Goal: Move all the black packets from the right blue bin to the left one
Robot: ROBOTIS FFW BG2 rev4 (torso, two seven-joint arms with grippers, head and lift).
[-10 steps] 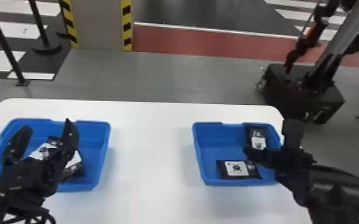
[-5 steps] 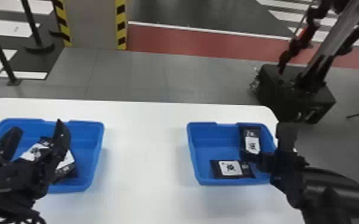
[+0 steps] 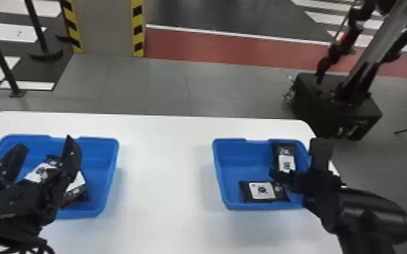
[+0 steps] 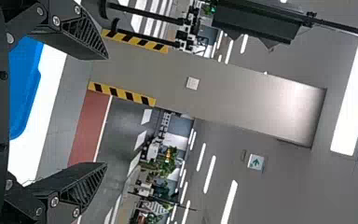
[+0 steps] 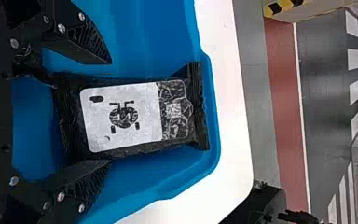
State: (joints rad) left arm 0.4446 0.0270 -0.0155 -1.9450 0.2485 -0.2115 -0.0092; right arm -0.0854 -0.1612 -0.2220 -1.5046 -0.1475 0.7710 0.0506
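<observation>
My right gripper [image 3: 299,180] is over the front right part of the right blue bin [image 3: 224,199]. A black packet [image 3: 286,162] lies in that bin's back right corner, and a second black packet [image 3: 262,191] near its front wall. In the right wrist view the right gripper [image 5: 109,112] is open, its fingers on either side of a packet [image 5: 126,116] with a white label. My left gripper [image 3: 45,152] stands open above the left blue bin [image 3: 106,182], where black packets [image 3: 77,185] lie overlapping. The left wrist view shows the left gripper [image 4: 106,112] with nothing between its fingers.
Both bins stand on a white table [image 3: 165,189], with a stretch of tabletop between them. Beyond its back right corner a dark box-shaped base [image 3: 334,108] stands on the floor. Striped posts [image 3: 138,28] rise farther behind.
In the head view, both bins, the table and the background have shifted slightly left together. The arms keep about the same places over the bins, and the packets lie as before.
</observation>
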